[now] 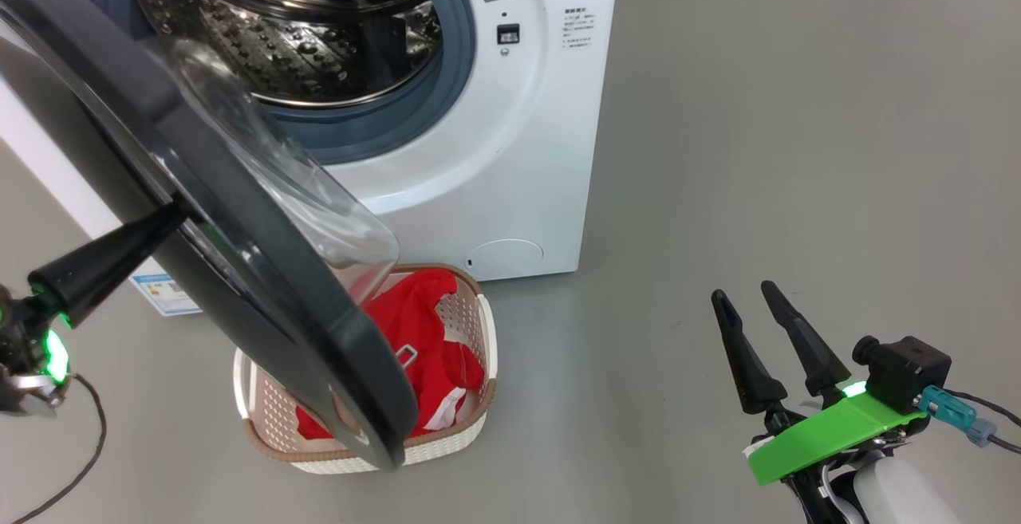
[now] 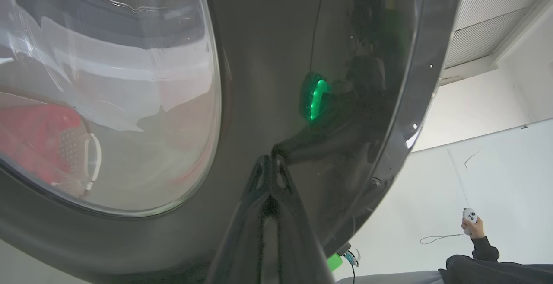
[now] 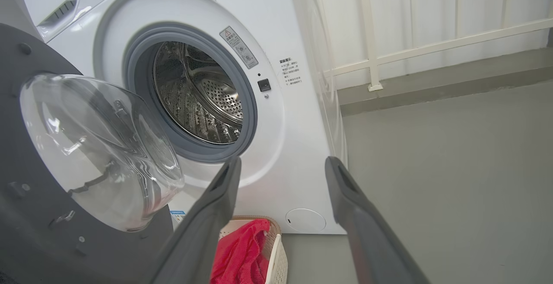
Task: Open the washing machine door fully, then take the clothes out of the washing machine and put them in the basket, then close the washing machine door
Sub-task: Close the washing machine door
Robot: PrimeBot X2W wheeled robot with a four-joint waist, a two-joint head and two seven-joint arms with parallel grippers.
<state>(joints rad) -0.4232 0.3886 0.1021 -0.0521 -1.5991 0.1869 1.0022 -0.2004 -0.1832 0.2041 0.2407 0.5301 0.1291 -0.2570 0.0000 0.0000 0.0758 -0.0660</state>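
Washing machine door [image 1: 271, 285]: part-open, swung out at the left of the head view, with the outer face toward your left arm and the clear bowl window toward the drum [image 1: 319, 37]. Left gripper [image 1: 169, 219] sits at that outer face. Its fingers [image 2: 287, 223] are pressed together with nothing between them, tips against the glossy black rim. Expect a stiff, hinged panel with some weight. The rim looks slick, so a push may skid. Press on the black rim toward the free edge, not on the glass bulge.

Below it, the basket [image 1: 459, 436] stands on the floor [image 1: 758, 149] just in front of the washing machine [image 1: 510, 173]. The clothes [image 1: 415, 325] are heaped inside it, red, soft and limp. The drum looks empty from here, so closing seems the step in hand. The door's lower edge overlaps the basket in the head view, and you cannot tell the gap between them. Watch that edge on the swing.

Right gripper [image 1: 743, 293] hangs at the lower right, fingers spread wide, holding nothing, well apart from everything. On that side the floor is bare grey, with plenty of room.
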